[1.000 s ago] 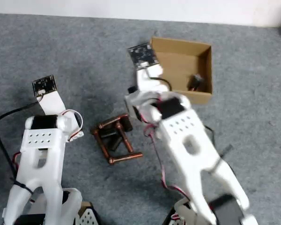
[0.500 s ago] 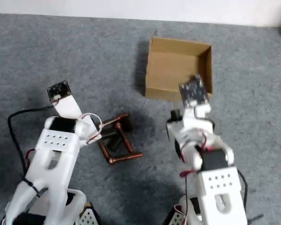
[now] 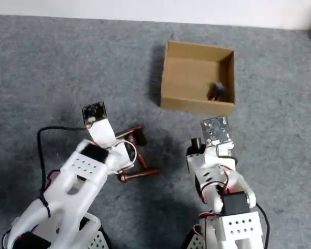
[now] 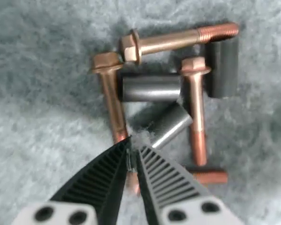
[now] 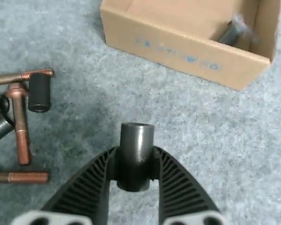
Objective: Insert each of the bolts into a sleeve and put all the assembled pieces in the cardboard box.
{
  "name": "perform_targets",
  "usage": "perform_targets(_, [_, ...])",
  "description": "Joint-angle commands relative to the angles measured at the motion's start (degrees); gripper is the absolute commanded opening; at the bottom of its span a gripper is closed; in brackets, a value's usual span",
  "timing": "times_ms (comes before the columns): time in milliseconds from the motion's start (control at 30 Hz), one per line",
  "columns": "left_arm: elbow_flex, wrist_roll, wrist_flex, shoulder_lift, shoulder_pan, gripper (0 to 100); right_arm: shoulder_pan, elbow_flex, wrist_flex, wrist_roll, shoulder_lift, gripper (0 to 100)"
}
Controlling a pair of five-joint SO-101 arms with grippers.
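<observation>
Well apart — sleeve (image 5: 135,150), cardboard box (image 5: 178,44).

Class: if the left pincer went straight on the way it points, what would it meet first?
Probably the copper-coloured hex-head bolt lying right at the left pincer's tips, with the tilted dark grey metal sleeve just beside it; depth is unclear.
</observation>
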Motion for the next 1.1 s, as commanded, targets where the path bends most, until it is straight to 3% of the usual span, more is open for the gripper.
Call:
perform_targets(0, [0.48,0.35,-2.90,-0.84,0.84,1,0.40,0.40,-3.74,0.70,-1.01,0.5])
perform_targets(233, [0.66,-0.26,-2.90,-0.84,-4.62,2,0.40,3.82,-7.43,0.88,-1.01,0.5])
perform_targets(433, [0.84,-3.43,-0.88,-0.66,-4.70,17,0.40,3.82,-7.43,0.79,-1.01,0.5])
perform_targets(1067, [-10.33,-5.27,-0.53,22.73,-10.33,15,0.40,4.00,-7.52,0.62,-1.01,0.5])
